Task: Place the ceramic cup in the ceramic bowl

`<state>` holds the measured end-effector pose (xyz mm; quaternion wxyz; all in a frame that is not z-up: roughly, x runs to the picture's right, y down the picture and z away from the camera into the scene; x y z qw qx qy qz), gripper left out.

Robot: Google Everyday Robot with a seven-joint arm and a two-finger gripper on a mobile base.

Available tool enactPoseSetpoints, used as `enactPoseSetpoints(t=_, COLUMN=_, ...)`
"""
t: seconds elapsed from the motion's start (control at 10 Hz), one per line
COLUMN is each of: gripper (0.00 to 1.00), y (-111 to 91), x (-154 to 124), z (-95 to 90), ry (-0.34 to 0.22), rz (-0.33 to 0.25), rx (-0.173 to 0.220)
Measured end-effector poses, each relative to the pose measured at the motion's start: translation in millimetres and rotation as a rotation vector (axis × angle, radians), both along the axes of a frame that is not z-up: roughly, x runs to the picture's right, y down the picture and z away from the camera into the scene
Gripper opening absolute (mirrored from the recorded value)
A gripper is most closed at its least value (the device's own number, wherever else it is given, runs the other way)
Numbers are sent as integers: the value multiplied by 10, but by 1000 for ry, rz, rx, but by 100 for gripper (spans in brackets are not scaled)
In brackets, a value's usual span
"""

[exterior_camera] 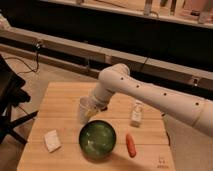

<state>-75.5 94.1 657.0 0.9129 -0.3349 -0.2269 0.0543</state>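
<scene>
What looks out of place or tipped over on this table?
Nothing stands out. The ceramic cup is upright at the tool, just behind the green bowl, and nothing looks spilled on the wooden table.

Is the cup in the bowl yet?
No. The cup is upright just behind the bowl, outside its rim, with the pincer at it.

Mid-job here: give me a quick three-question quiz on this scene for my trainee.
1. True or false: the ceramic cup already sits inside the ceramic bowl.
2. What lies on the table just right of the bowl? A) a banana B) an orange carrot-like item C) a spoon
3. Where is the gripper?
Key: 1 false; 2 B; 3 at the cup, just behind the bowl's left rim.
</scene>
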Motion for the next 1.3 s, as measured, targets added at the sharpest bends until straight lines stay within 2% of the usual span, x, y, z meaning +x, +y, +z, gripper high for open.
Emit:
enactPoseSetpoints(t=0.2, gripper=0, y=53, x=97, z=-56, ry=24, rz=-31, rx=-20)
enactPoseSetpoints(t=0.4, gripper=0, y=252, x=232, z=35, ry=57, rz=-65, rx=-64)
enactPoseSetpoints(t=0.7, gripper=1, y=380, x=372, z=49, ry=102, rz=-85, rx=-116)
enactPoseSetpoints(t=0.8, gripper=10, y=440, x=431, z=73, ry=122, rz=-89, rx=-149)
enactPoseSetpoints(t=1.0, gripper=36, y=562, x=521, z=135, ry=156, rz=-89, rx=-206)
enactPoseSetpoints(t=1.1, gripper=44, y=592, x=554, z=154, ry=166, rz=-84, rx=-219)
enactPoseSetpoints(t=1.3, gripper=68, y=661, x=609, z=204, ry=181, rz=-74, rx=-245)
